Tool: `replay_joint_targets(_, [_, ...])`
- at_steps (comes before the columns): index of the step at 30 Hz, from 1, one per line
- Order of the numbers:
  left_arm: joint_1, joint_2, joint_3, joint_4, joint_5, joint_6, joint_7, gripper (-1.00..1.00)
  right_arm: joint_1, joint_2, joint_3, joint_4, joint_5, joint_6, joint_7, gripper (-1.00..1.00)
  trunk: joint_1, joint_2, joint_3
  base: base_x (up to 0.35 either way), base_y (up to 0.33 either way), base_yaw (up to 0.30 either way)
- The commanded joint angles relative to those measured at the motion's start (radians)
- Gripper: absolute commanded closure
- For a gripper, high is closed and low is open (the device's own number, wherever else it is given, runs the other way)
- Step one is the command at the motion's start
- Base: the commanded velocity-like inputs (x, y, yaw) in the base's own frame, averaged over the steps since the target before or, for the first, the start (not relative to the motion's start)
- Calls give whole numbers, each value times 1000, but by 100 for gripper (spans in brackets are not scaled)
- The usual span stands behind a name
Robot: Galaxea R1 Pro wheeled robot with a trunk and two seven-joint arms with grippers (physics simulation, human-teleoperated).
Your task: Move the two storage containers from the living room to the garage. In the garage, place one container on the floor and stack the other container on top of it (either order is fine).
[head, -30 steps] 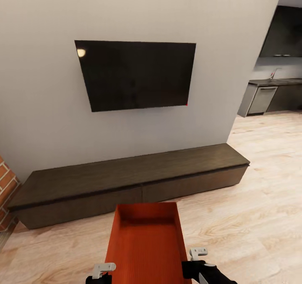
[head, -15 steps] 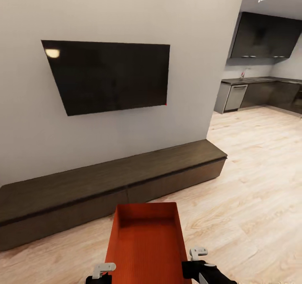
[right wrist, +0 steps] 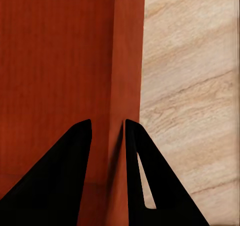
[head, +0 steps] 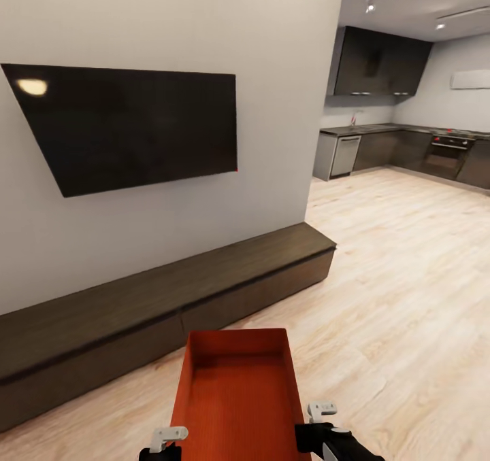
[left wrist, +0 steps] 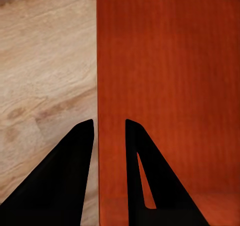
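Since a second ago our view swings right toward the kitchen while our left tool and right tool each pinch a thin, likely light and flexible side wall of the orange-red open-top plastic bin.

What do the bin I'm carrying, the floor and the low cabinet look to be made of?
Bin: looks like orange-red plastic, matte, with thin walls and a finely ribbed bottom. Floor: light wood planks or a wood-look laminate, judging by the grain lines and knots; low sheen. Cabinet: dark-brown wood or veneer, matte, with faint grain on the top. As a simulator's render, it shows no more.
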Motion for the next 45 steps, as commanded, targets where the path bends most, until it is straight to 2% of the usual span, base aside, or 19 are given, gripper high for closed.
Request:
replay_joint_targets(1, [0, 1, -19, 3, 10, -4, 5, 100, -1, -3, 4, -3, 11, 6, -1, 100, 0, -1, -1, 0, 0, -286])
replay_joint_targets(45, [0, 1, -19, 3, 10, -4, 5, 100, -1, -3, 4, -3, 11, 6, -1, 100, 0, -1, 16, 0, 0, -285])
